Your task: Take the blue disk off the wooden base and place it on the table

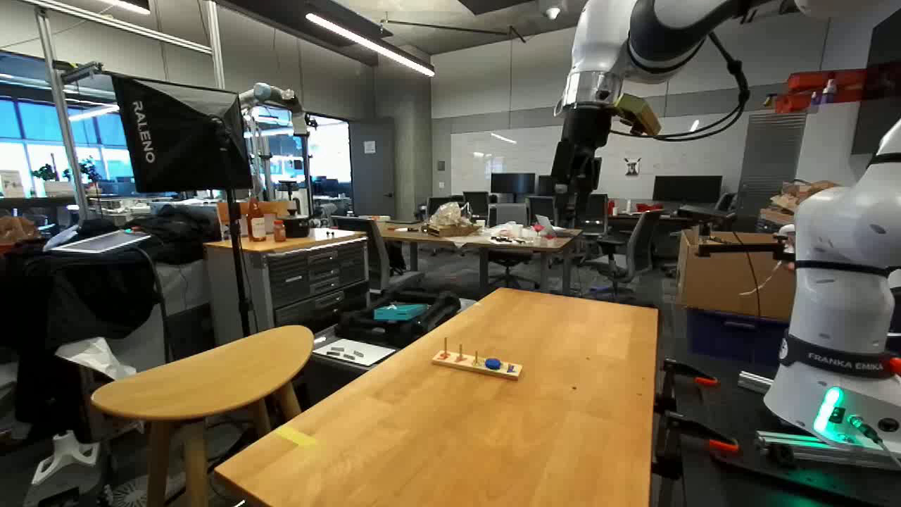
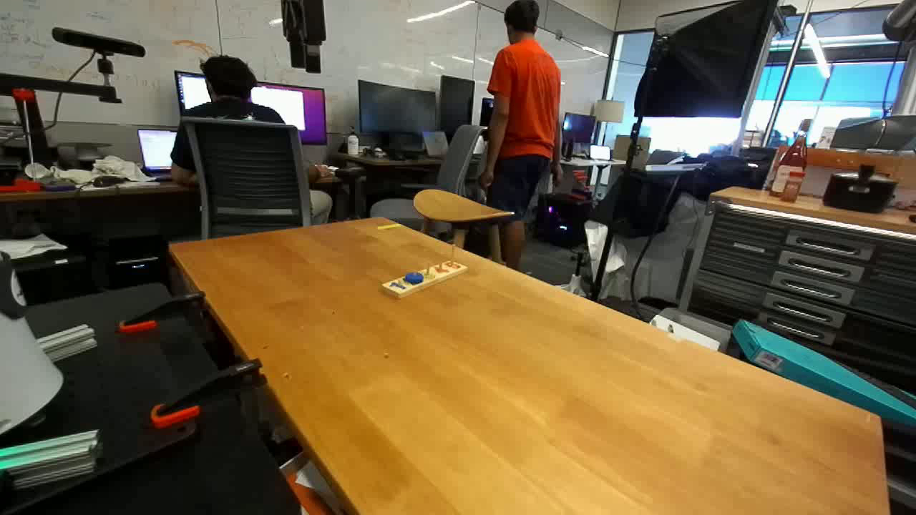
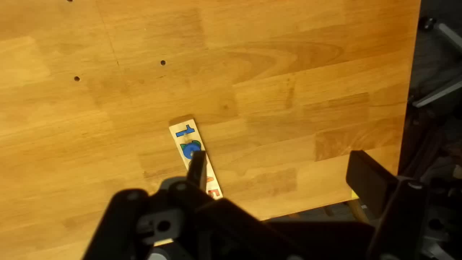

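Disk point(image 1: 493, 364) on base point(image 1: 468, 363) — only wrist view resolves 1 point(image 3: 183, 131).

Light-wood table point(image 1: 542, 422) — wooden base point(image 1: 469, 364) flat on top, yellow strip point(image 1: 297, 436) by one edge

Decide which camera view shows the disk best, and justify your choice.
The wrist view: it looks down on the disk and shows it largest, though a finger covers part of it. Both exterior views show it uncovered on its base, but much smaller and seen at a slant.
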